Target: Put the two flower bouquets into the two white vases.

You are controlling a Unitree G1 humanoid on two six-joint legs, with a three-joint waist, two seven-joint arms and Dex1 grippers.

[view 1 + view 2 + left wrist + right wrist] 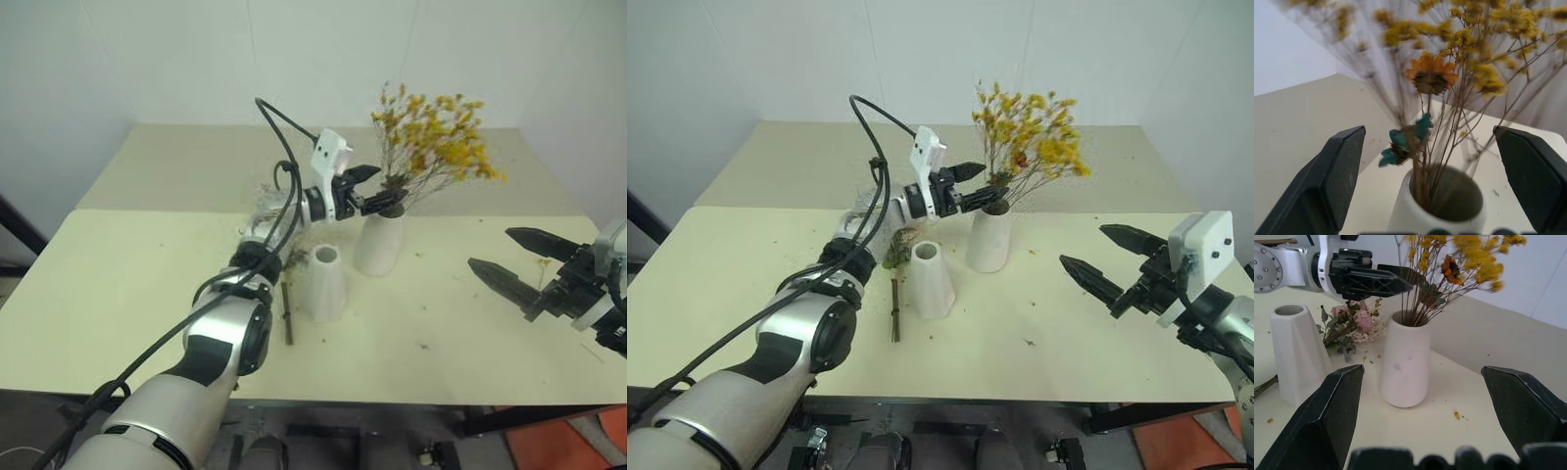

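So the yellow bouquet point(436, 137) is standing in the wider white vase point(380, 243) (stems down in the mouth, heads fanned out above); the left gripper point(377, 189) sits right at the vase mouth with its fingers spread wide, stems between them but nothing pinched; the slimmer cone vase point(325, 283) stands just beside the wider one, empty; the pink rose bouquet point(1349, 323) lies on the table point(118, 294) to the left of it; the right gripper point(1107, 262) hangs well off to the right, fingers apart, holding nothing.
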